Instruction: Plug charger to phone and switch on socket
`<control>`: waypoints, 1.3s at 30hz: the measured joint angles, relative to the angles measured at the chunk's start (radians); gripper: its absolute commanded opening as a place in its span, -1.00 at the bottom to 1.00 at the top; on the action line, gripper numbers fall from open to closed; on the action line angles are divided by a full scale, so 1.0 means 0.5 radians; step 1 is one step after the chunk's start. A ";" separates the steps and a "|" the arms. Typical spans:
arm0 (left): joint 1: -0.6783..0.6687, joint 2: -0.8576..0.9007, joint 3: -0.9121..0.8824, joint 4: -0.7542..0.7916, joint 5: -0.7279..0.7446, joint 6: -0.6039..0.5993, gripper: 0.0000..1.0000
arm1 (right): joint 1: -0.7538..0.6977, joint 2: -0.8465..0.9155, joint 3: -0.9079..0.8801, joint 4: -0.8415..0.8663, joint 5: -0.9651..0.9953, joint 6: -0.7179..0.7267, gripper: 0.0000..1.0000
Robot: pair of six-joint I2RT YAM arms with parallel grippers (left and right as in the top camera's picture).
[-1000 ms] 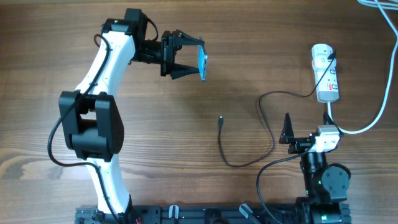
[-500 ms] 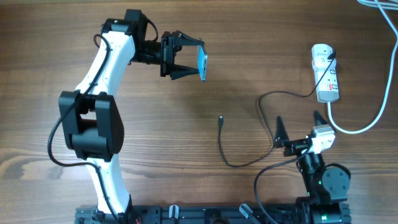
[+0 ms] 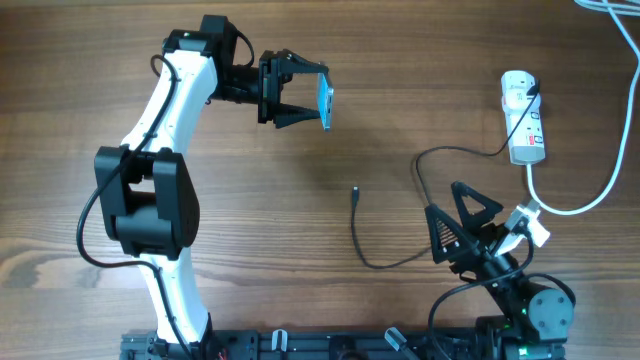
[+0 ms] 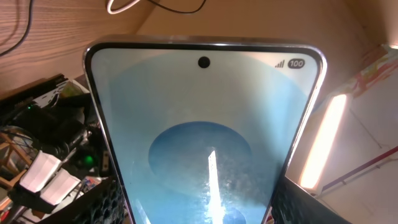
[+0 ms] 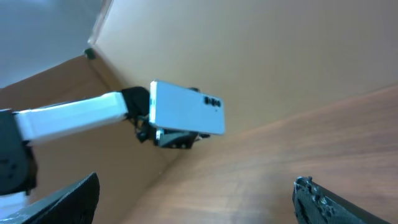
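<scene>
My left gripper (image 3: 300,98) is shut on the phone (image 3: 326,103) and holds it on edge above the table; its cyan screen fills the left wrist view (image 4: 205,130). The right wrist view shows its pale back (image 5: 186,109). The charger cable (image 3: 432,205) curves across the table, its black connector tip (image 3: 355,194) lying loose at the middle. The white socket strip (image 3: 524,118) lies at the far right with its white cord (image 3: 600,195). My right gripper (image 3: 456,218) is open and empty, raised at the right, near the cable's bend.
The left arm's white links (image 3: 160,150) stretch along the left side. A black rail (image 3: 330,345) runs along the front edge. The socket's white cord runs off the top right corner.
My right gripper has swung left, tilting toward the table's middle. The left arm and the phone have not moved.
</scene>
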 measured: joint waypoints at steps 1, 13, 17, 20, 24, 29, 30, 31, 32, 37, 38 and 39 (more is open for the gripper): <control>0.000 0.000 0.000 0.000 0.000 -0.001 0.35 | 0.001 0.014 0.087 -0.134 -0.005 -0.043 0.99; 0.000 0.000 0.001 0.000 0.002 -0.001 0.33 | 0.000 1.244 1.721 -1.350 -0.223 -0.568 0.98; 0.000 0.000 0.001 -0.001 0.001 -0.001 0.33 | 0.005 1.487 1.724 -0.884 -0.707 -0.459 0.99; 0.000 0.000 0.001 0.000 0.002 -0.001 0.33 | 0.038 1.575 1.773 -0.852 -0.801 -0.384 0.98; 0.000 0.000 0.001 0.001 0.001 -0.001 0.33 | 0.155 1.767 2.201 -1.528 -0.612 -0.445 0.99; 0.000 0.000 0.001 -0.001 0.002 -0.001 0.33 | 0.613 2.265 2.944 -2.424 0.247 -0.678 0.98; 0.000 0.000 0.001 -0.001 0.001 -0.001 0.33 | 0.745 2.381 3.078 -2.526 0.447 -0.687 0.98; 0.000 0.000 0.001 0.002 0.002 0.000 0.33 | 0.826 2.464 3.149 -2.548 0.570 -0.693 0.98; 0.000 0.000 0.001 -0.001 0.002 -0.001 0.33 | 0.964 2.586 3.260 -2.602 0.768 -0.692 0.97; 0.000 0.000 0.001 0.000 0.002 -0.001 0.33 | 1.369 3.008 3.504 -2.554 1.289 -0.606 0.57; 0.000 0.000 0.001 -0.001 0.001 -0.001 0.33 | 1.408 3.054 3.511 -2.523 1.340 -0.581 0.48; 0.000 0.000 0.001 0.000 0.002 -0.001 0.33 | 1.434 3.089 3.515 -2.506 1.385 -0.552 0.49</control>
